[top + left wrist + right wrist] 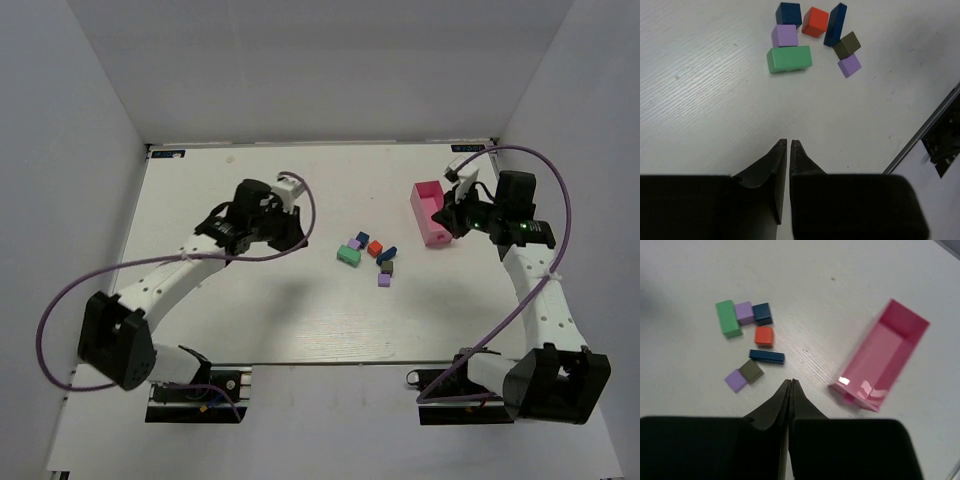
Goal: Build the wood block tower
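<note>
The wood blocks lie loose in a flat cluster at the table's middle (pixel 368 256), none stacked. In the left wrist view they are a green block (pixel 789 59), two purple blocks (pixel 784 35), a red-orange one (pixel 815 21), a dark blue cube (pixel 789 13), a long dark blue one (pixel 835 24) and a brown one (pixel 847 45). My left gripper (pixel 789 144) is shut and empty, left of the cluster (pixel 293 232). My right gripper (pixel 791 381) is shut and empty, by the pink tray (pixel 450 220). The green block also shows in the right wrist view (pixel 728 318).
A pink rectangular tray (pixel 428 215) lies right of the blocks, close under my right gripper; it shows open and empty in the right wrist view (pixel 900 322). The table's near edge (pixel 925 131) runs to the right in the left wrist view. White walls enclose the table.
</note>
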Available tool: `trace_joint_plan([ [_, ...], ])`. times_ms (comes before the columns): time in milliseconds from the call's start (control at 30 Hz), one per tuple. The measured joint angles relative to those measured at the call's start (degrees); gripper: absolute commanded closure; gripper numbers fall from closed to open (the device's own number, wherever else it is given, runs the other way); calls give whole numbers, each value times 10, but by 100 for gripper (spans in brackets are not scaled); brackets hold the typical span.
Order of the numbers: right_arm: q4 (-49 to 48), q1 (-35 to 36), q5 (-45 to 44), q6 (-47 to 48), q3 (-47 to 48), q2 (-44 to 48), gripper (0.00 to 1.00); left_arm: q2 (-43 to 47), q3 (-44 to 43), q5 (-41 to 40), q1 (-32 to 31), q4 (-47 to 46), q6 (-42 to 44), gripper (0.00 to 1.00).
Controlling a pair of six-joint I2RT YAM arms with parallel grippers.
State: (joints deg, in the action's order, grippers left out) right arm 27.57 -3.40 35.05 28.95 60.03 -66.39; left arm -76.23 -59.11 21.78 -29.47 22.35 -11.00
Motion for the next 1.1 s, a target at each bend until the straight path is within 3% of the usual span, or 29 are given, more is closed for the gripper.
trace_joint_plan([
  [33,6,9,14,5,-7,9,94,-21,-14,-10,-16,9,6,81],
  [167,15,39,40,24,-39,30,67,-109,-79,-58,-78,52,41,54],
  [300,10,69,44,20,-68,31,61,-175,-137,-92,-116,81,89,43],
  [633,-4,83,28,8,-85,46,61,-257,-184,-125,-137,77,219,36],
  [833,-9,83,26,8,-95,66,61,-364,-293,-129,-140,85,233,32],
  [967,-10,83,26,8,-103,79,61,-408,-321,-128,-141,92,240,34],
  [1100,-11,83,26,8,-103,96,61,-430,-340,-115,-142,114,270,29],
])
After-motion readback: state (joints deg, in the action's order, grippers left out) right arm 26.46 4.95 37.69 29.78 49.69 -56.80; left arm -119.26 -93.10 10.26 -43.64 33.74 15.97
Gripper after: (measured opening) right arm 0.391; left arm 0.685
